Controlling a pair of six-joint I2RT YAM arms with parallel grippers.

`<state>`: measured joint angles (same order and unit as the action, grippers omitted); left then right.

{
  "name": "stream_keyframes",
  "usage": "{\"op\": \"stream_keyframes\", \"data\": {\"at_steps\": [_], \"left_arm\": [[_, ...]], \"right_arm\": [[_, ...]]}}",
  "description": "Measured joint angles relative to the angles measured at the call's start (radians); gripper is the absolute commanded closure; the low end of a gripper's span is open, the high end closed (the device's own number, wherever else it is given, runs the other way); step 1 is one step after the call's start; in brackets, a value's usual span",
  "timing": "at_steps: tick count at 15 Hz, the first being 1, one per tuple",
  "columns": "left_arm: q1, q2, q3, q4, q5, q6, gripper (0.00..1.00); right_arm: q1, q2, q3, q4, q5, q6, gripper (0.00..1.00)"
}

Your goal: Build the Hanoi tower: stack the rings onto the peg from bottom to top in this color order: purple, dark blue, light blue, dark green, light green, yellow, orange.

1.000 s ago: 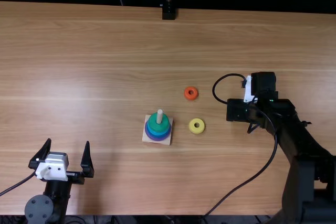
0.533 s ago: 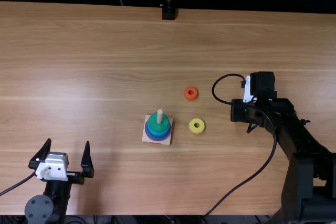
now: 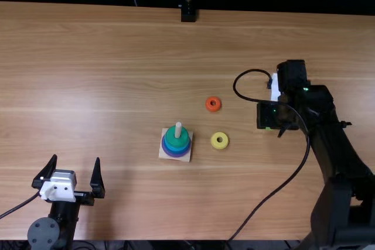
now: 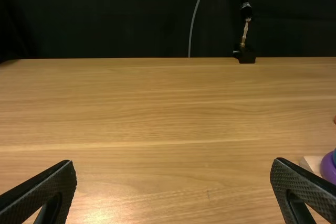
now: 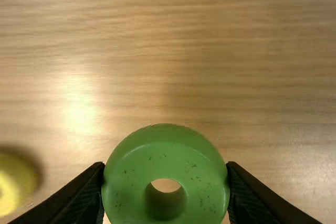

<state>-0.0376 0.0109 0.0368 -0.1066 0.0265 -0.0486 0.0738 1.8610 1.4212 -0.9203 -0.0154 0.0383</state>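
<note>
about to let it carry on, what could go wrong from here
The light green ring is pinched at its rim between the right gripper's fingers, so it might slip or tilt. The bare peg top is narrow, so a slightly off-centre release could leave the ring resting crooked.

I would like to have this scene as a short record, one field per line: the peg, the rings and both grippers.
Peg: upright on a square base, its tip bare
Stacked: purple ring lowest, blue rings above, dark green ring uppermost
Loose on table: yellow ring, orange ring
Right gripper: light green ring between its fingers
Left gripper: open, empty
</note>
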Motion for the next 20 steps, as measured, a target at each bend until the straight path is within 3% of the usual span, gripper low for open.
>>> {"op": "stream_keyframes", "data": {"at_steps": [13, 17, 20], "left_arm": [[0.0, 0.0, 0.0, 0.0, 0.0, 0.0, 0.0], [0.0, 0.0, 0.0, 0.0, 0.0, 0.0, 0.0], [0.0, 0.0, 0.0, 0.0, 0.0, 0.0, 0.0]], "right_arm": [[0.362, -0.037, 0.37, -0.268, -0.003, 0.002, 1.0], [0.444, -0.043, 0.426, -0.275, -0.004, 0.06, 1.0], [0.498, -0.049, 0.426, -0.273, -0.004, 0.077, 1.0]]}}
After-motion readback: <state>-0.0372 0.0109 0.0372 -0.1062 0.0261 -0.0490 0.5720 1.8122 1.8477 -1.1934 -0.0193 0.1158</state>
